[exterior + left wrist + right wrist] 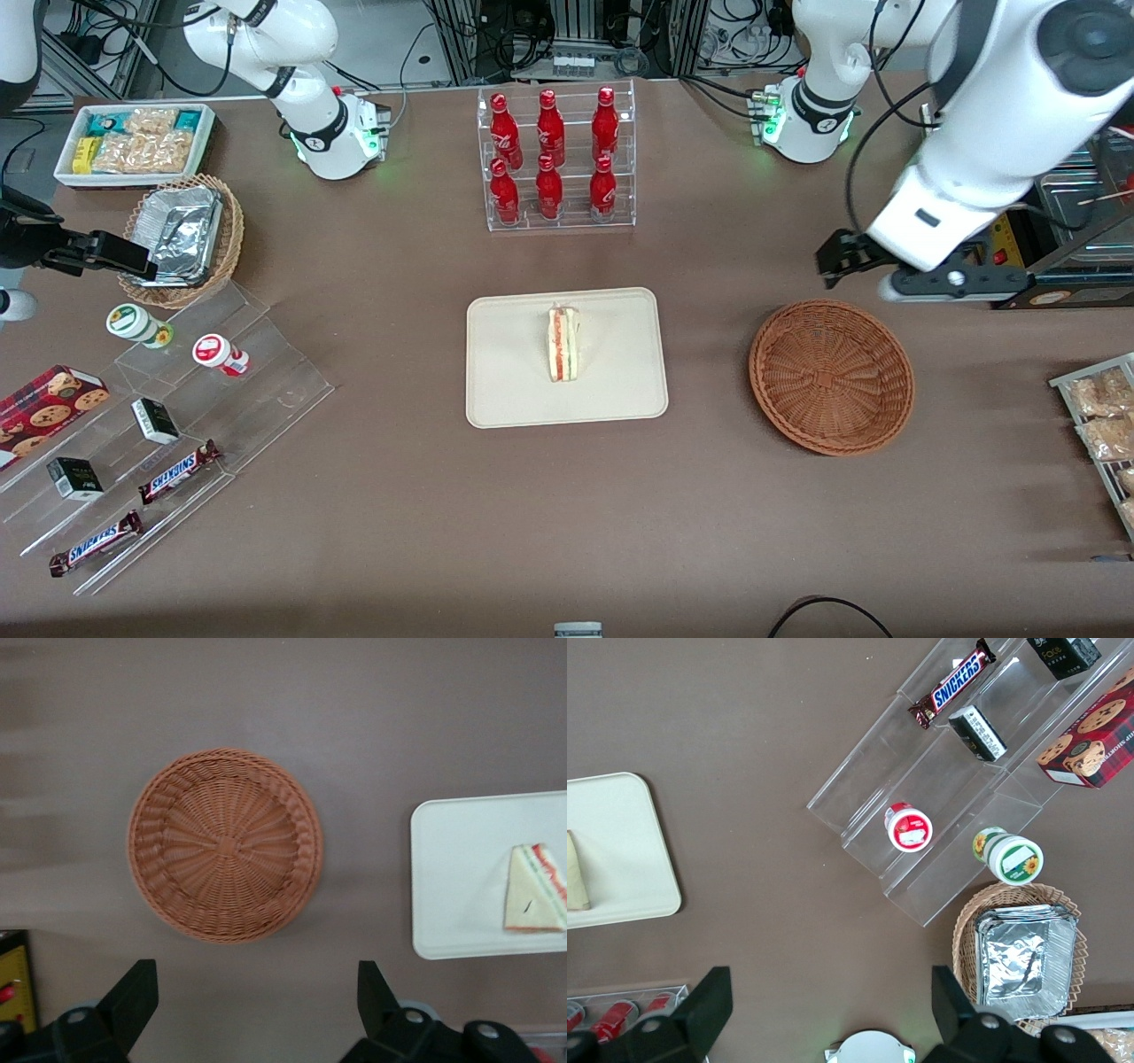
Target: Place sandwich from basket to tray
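Pincer (252,997) hangs wide open, holding nothing, above the basket (225,844).

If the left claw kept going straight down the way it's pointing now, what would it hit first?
Probably the basket. The open left claw points down over the empty basket, high above its rim, though depth is unclear.

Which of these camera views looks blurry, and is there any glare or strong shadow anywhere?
Front view: sharp and evenly lit, with only soft shadows beside the basket and tray, and glare on the foil containers. Left wrist view: softer, with streaky smearing on the table; the sandwich looks slightly fuzzy; the open gripper hangs empty above the basket.
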Available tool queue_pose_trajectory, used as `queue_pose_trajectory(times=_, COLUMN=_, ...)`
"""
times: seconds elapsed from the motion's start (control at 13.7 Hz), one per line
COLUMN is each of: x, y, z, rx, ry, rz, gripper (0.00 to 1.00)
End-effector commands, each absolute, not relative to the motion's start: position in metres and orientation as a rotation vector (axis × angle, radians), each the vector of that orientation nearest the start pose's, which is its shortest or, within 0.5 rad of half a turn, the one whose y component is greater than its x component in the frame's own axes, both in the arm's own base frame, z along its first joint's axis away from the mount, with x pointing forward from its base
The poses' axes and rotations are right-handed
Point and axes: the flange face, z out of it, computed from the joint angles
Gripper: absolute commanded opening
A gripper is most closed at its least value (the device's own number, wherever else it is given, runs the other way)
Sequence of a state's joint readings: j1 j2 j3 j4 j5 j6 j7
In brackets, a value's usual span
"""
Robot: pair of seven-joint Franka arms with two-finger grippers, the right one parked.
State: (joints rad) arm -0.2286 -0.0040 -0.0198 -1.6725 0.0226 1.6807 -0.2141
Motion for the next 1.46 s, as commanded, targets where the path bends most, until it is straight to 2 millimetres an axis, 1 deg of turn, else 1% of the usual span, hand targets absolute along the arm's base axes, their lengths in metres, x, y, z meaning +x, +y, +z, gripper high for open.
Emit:
queue_pose_trajectory(times=0.0, x=0.525, y=-0.100, z=0.597, rx=-3.110, ry=0.142, rz=-0.028, gripper=0.99)
queue_pose_trajectory(times=0.15, x=0.515, y=-0.078, z=0.596, rx=-3.110, ry=0.163, rz=-0.016, gripper=0.99)
queue_pose_trajectory(times=0.29, x=0.508, y=-0.062, z=0.600, rx=-3.113, ry=0.186, rz=-0.021, gripper=0.99)
queue_pose_trajectory(times=0.37, x=0.508, y=-0.056, z=0.601, rx=-3.116, ry=0.186, rz=-0.018, gripper=0.99)
queue_pose_trajectory(times=0.51, x=0.514, y=-0.043, z=0.604, rx=-3.120, ry=0.148, rz=-0.030, gripper=0.99)
queue_pose_trajectory(times=0.59, x=0.522, y=-0.041, z=0.603, rx=-3.122, ry=0.129, rz=-0.025, gripper=0.99)
queue_pose_trajectory(times=0.8, x=0.541, y=-0.039, z=0.610, rx=-3.120, ry=0.140, rz=-0.010, gripper=0.99)
queue_pose_trajectory(times=0.95, x=0.555, y=-0.026, z=0.613, rx=-3.129, ry=0.099, rz=-0.029, gripper=0.99)
queue_pose_trajectory(times=1.02, x=0.558, y=-0.025, z=0.615, rx=-3.129, ry=0.097, rz=-0.036, gripper=0.99)
queue_pose_trajectory(times=1.17, x=0.561, y=-0.016, z=0.614, rx=-3.142, ry=0.068, rz=-0.041, gripper=0.99)
queue_pose_trajectory(times=1.39, x=0.562, y=-0.019, z=0.615, rx=-3.144, ry=0.075, rz=-0.048, gripper=0.99)
